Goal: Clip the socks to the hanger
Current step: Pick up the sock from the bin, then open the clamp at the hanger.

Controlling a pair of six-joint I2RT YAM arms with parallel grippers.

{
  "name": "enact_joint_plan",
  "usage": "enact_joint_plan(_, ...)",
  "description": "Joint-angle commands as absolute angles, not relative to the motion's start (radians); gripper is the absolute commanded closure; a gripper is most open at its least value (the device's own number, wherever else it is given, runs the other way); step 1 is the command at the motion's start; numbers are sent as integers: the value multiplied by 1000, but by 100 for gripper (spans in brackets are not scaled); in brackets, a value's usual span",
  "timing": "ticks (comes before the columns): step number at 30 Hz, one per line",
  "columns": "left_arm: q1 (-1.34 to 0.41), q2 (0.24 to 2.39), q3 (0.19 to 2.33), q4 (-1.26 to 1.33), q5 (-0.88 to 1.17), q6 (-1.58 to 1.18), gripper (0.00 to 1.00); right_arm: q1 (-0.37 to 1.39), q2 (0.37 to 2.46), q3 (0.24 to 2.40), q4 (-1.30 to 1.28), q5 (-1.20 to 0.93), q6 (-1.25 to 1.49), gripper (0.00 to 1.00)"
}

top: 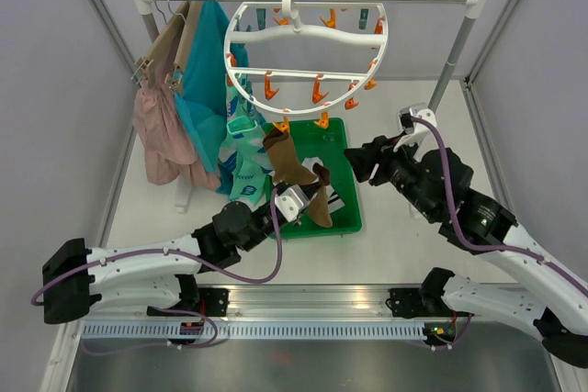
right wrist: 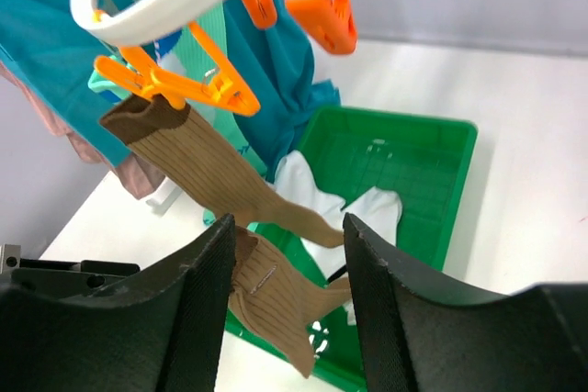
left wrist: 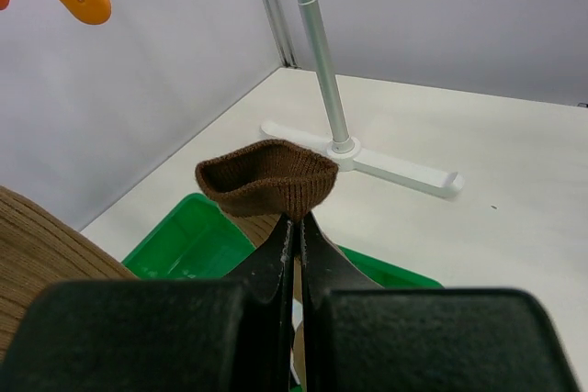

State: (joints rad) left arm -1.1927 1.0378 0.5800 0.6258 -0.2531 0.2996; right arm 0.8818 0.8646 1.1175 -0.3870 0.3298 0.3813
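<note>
Jaws of the left gripper (left wrist: 296, 227) are clamped on a brown sock (left wrist: 266, 181) below the hanger (top: 322, 34). A second brown sock (right wrist: 211, 172) is pegged to the hanger, with the right gripper (right wrist: 287, 240) spread wide nearby.

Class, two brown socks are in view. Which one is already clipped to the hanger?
The upper brown sock, hanging by its cuff from an orange peg on the white hanger. The other brown sock is pinched by the left gripper, unclipped.

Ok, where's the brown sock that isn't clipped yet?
Top view, centre: the unclipped brown sock is pinched in the left gripper over the green bin, just right of the clipped brown sock under its orange peg.
</note>
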Motion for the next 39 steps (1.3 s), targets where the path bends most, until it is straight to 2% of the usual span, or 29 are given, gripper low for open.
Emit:
enact_joint_plan(1, -1200, 1006, 600, 618, -258, 341, 98, 884, 807, 1097, -301, 368, 266, 43)
enact_joint_plan(10, -1198, 988, 604, 598, -262, 348, 98, 879, 874, 1115, -156, 348, 9, 41)
enact_joint_plan(16, -1198, 971, 604, 589, -261, 350, 98, 787, 901, 1118, -164, 68, -75, 45)
enact_joint_plan(25, -1198, 943, 594, 574, -267, 354, 98, 732, 922, 1075, -107, -259, -127, 40)
enact_joint_plan(39, -1198, 882, 583, 531, -284, 362, 98, 730, 992, 1091, 26, -242, -160, 38)
